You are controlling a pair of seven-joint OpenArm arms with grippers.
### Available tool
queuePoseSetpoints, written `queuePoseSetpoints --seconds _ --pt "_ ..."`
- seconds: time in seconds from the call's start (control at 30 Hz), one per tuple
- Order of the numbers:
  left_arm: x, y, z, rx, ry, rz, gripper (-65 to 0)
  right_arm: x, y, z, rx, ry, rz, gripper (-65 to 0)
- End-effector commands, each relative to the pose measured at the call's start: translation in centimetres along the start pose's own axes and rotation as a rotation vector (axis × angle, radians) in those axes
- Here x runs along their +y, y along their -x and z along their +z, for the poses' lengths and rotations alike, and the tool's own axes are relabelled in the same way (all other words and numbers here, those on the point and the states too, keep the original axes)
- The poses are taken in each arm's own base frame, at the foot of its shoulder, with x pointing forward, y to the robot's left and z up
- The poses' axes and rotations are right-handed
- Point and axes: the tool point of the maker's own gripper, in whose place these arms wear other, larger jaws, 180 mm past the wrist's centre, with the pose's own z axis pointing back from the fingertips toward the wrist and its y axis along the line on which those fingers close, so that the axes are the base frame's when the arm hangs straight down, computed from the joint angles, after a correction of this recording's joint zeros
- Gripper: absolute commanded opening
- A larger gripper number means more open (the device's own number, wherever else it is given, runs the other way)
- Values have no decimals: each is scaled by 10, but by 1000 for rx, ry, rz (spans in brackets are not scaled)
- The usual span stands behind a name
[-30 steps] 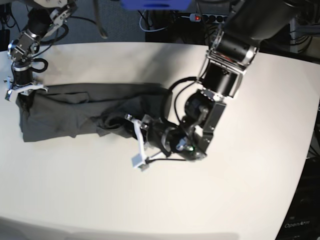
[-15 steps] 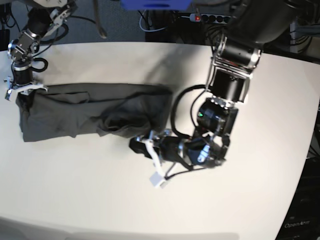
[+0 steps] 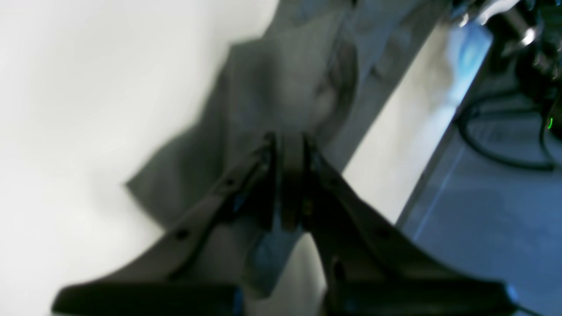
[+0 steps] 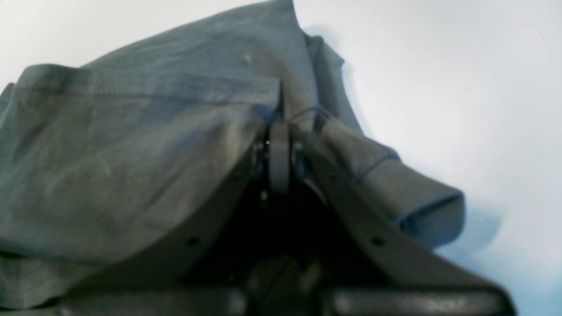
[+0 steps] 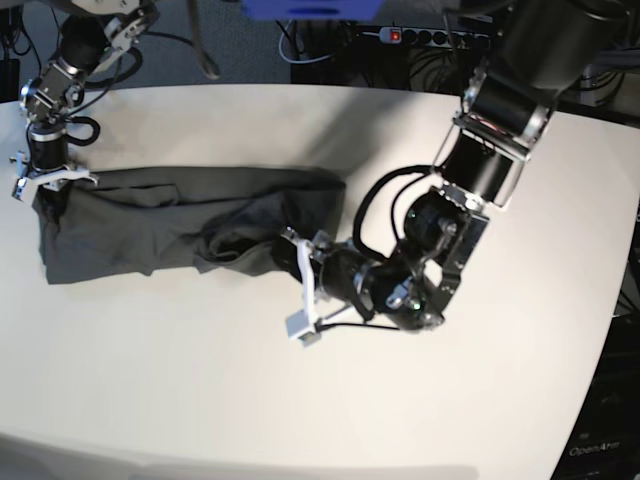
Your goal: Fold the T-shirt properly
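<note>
While the dark grey short-sleeved T-shirt of thin soft fabric lies stretched lengthwise across the far-left part of the white round-edged table, both arms are engaged at opposite ends of it. At the garment's left end in the base view, the right claw points down onto the cloth's corner; the right wrist view shows its jaws pressed together with a fold of grey fabric clamped between them, a hemmed sleeve or edge draped just beside the fingers. At the other end, the left claw is raised above the table surface by the bunched, wrinkled portion of the shirt. The left wrist view is blurred, yet its jaws stand together; whether cloth is pinched between the tips cannot be told, though fabric lies directly at them. The left arm's black forearm bends back toward the table's far right edge. Beyond the table, a power strip with a red light and dark cables rest on the floor.
</note>
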Motion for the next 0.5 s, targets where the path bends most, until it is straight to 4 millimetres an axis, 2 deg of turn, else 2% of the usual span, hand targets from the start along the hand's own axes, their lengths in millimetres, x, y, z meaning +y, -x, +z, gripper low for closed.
queuePoseSetpoints --seconds 0.0,0.2,0.33,0.47 --pt "-2 -21 9 -44 -2 -32 -630 20 69 15 305 -63 55 -649" --pt "18 -11 9 11 -111 -74 -630 20 69 15 305 -63 55 -649" --pt "11 -11 -5 35 -117 -86 -630 20 70 15 305 -64 54 -649" --pt "-11 -16 -34 58 -84 -85 -630 26 73 15 307 -71 45 -649"
